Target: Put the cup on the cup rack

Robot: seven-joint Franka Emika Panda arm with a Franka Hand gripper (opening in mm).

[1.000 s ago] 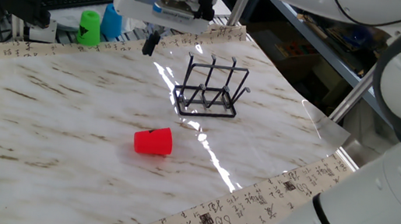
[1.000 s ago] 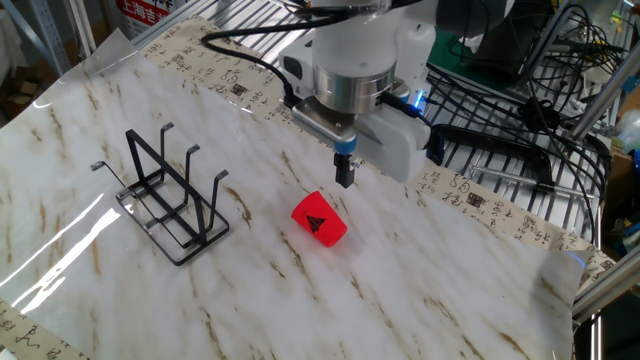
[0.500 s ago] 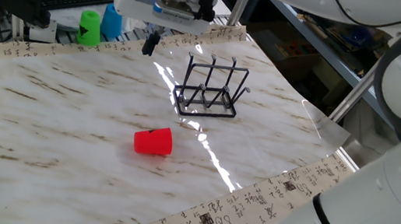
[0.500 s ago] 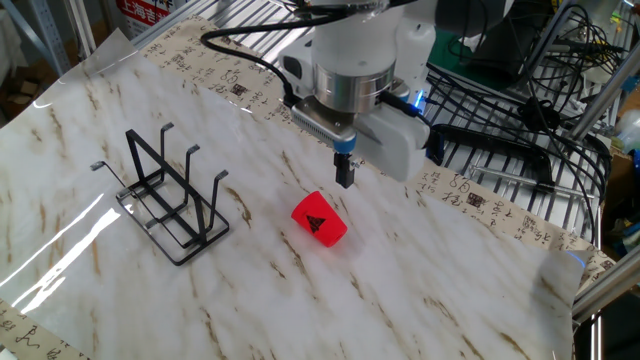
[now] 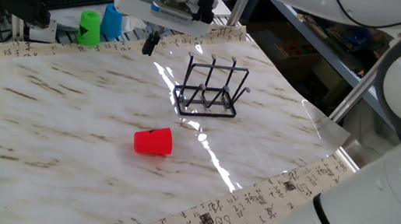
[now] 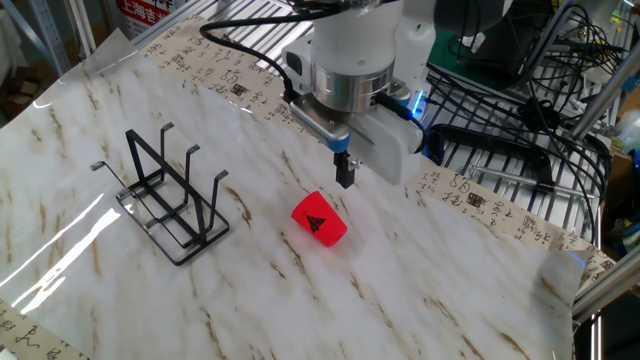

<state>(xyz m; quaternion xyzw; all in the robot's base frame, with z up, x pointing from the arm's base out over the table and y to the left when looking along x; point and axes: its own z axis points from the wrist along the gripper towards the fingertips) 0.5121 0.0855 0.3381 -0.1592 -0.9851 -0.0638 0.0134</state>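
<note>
Marble table (image 5: 44,106), red cup (image 5: 153,141) on its side at centre, cup rack (image 5: 210,90) upright, upper right of it.
Gripper (image 6: 345,173) hovers high above table, not over cup, fingers together, holding nothing.

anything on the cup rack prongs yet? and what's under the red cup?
Nothing on the cup rack: all prongs bare in both views. The cup lies on its side directly on the marble table, nothing visibly under it; its contact patch is hidden. The gripper hangs above, apart.

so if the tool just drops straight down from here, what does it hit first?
Probably bare tabletop. The tool points down, seemingly beside the red cup, not over it; depth unclear.
</note>
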